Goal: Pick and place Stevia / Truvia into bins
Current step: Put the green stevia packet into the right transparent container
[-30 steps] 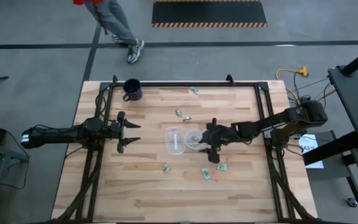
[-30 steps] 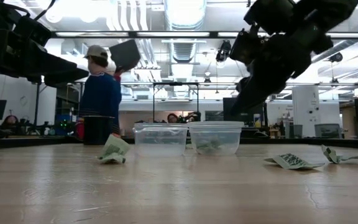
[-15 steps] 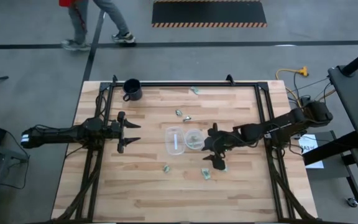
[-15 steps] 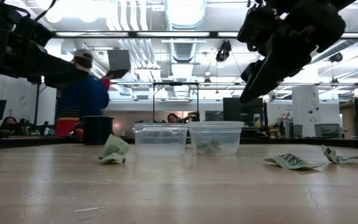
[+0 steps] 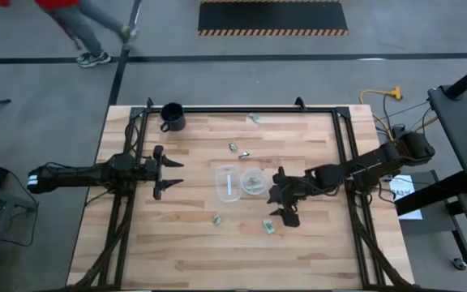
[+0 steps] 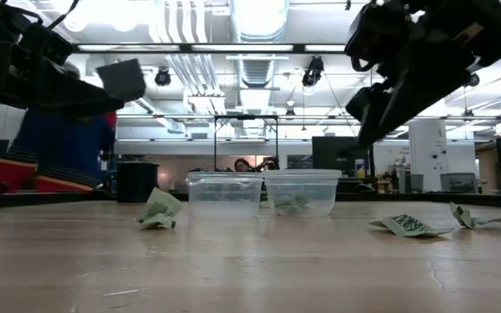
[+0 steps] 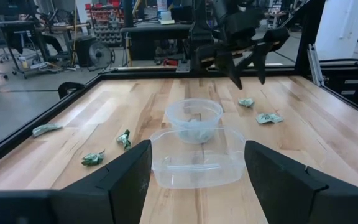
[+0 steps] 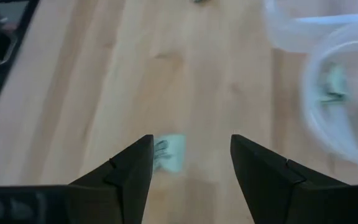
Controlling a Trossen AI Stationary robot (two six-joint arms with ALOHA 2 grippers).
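Two clear bins stand side by side mid-table: a round one (image 5: 254, 181) with packets in it and a squarish one (image 5: 229, 183). Pale green Stevia packets lie flat on the wood: (image 5: 254, 118), (image 5: 233, 147), (image 5: 216, 219), (image 5: 270, 227). My right gripper (image 5: 276, 199) hangs open above the table, just near-side of the round bin. In the right wrist view a packet (image 8: 169, 152) lies on the wood below and between its fingers, untouched. My left gripper (image 5: 169, 172) waits open at the table's left, pointing level at the bins.
A black mug (image 5: 172, 117) stands at the far left corner. A black metal frame (image 5: 242, 109) runs along the table's far and side edges. A person (image 5: 71, 20) walks on the floor beyond the far edge. Bare wood lies toward the near edge.
My right gripper has drawn away from the round bin toward the table's near edge, rising a little and tipping less steeply down; its fingers stay apart. The person beyond the far edge has walked toward the left.
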